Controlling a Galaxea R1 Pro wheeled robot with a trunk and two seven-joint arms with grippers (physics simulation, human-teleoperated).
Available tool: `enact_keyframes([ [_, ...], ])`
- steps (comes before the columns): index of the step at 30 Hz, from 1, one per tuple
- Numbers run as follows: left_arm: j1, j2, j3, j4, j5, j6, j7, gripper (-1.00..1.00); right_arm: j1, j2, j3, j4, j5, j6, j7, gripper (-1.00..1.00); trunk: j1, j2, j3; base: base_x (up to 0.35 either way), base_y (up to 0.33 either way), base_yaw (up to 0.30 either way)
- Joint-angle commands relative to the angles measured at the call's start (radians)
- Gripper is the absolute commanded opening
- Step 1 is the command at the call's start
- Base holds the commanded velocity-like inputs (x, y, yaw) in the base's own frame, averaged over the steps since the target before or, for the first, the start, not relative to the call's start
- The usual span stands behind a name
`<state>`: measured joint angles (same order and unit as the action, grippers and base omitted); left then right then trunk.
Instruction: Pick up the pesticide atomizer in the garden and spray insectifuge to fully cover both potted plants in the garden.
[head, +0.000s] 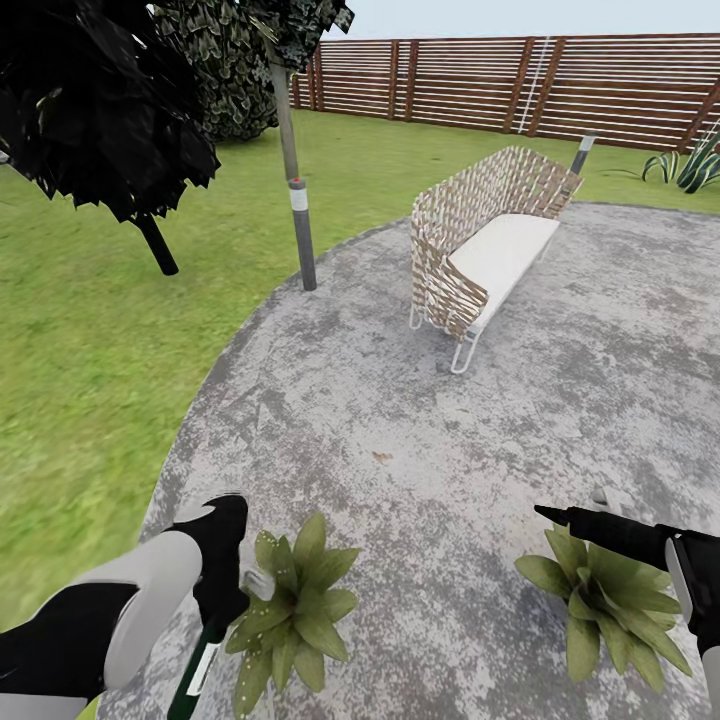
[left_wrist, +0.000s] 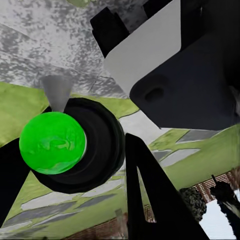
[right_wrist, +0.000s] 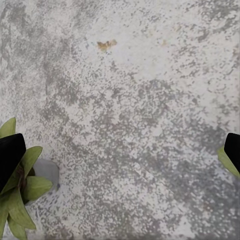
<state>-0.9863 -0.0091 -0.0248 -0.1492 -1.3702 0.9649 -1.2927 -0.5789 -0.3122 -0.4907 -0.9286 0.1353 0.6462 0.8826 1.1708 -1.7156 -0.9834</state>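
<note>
Left tool (head: 222, 590), lower left of the head view, is closed around the pesticide atomizer (head: 205, 655); its long axis slants down-left, nozzle toward the adjacent left potted plant (head: 290, 615). Right tool (head: 552, 514) hangs spread and empty over the right potted plant (head: 610, 600).
</note>
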Motion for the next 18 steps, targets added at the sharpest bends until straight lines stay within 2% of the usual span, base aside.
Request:
enact_keyframes([
  [1, 0.0, 0.0, -0.003, 0.023, -0.005, 0.008, -0.009, -1.0, -0.001, 0.0, -0.003, -0.001, 0.01, 0.003, 0.01, 1.0, 0.0, 0.0, -0.001, 0.0, 0.0, 0.0],
  [5, 0.006, 0.0, -0.003, 0.039, -0.003, 0.007, -0.008, -1.0, -0.001, 0.001, -0.003, -0.001, 0.01, 0.003, 0.009, 1.0, 0.0, 0.0, -0.001, 0.0, 0.0, 0.0],
  [7, 0.045, 0.0, -0.003, 0.041, -0.003, 0.006, -0.008, -1.0, -0.001, 0.0, -0.003, -0.001, 0.01, 0.003, 0.01, 1.0, 0.0, 0.0, -0.001, 0.0, 0.0, 0.0],
  [10, 0.076, 0.0, -0.002, 0.042, -0.003, 0.006, -0.007, -1.0, -0.001, 0.001, -0.003, -0.001, 0.01, 0.003, 0.009, 1.0, 0.0, 0.0, -0.001, 0.0, 0.0, 0.0],
  [18, 0.119, 0.0, -0.003, 0.042, -0.003, 0.006, -0.007, -1.0, -0.001, 0.001, -0.003, -0.001, 0.01, 0.003, 0.009, 1.0, 0.0, 0.0, -0.001, 0.0, 0.0, 0.0],
])
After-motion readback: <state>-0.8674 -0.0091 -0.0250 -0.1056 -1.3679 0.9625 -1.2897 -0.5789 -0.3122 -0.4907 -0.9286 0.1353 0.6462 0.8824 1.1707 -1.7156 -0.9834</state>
